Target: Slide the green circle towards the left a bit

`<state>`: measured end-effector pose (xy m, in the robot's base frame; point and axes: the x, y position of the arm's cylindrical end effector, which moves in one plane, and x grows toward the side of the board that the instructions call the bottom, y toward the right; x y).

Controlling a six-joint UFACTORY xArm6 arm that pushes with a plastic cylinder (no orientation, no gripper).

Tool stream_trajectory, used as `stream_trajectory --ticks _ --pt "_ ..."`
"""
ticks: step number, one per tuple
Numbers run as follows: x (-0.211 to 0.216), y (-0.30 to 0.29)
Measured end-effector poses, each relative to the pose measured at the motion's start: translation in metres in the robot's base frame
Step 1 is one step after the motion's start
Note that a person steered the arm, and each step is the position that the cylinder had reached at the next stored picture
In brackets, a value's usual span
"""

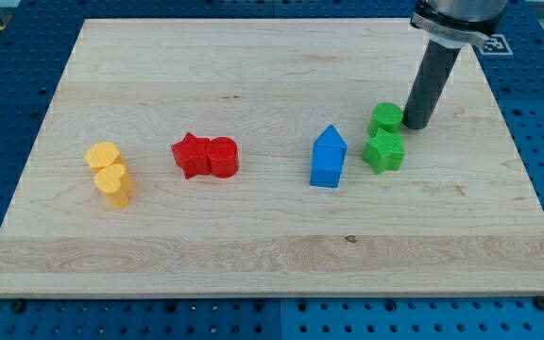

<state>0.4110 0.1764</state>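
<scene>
The green circle (384,118) sits on the wooden board at the view's right, just above a green star (383,151). My tip (414,125) is right beside the green circle, on its right side, touching or nearly touching it. The dark rod rises from there to the view's top right.
A blue house-shaped block (328,157) stands left of the green star. A red star (190,155) and a red circle (222,157) touch each other at mid-board. Two yellow blocks (110,172) sit together at the left. The board's right edge (522,170) lies beyond my rod.
</scene>
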Motion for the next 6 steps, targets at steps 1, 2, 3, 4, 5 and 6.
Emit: stream_trajectory --ticks 1,2,3,4,5,6 --pt "0.007 -0.002" --pt "0.016 -0.005" --pt "0.021 -0.008" --pt "0.021 -0.016" --pt "0.021 -0.026" --pt "0.028 -0.027"
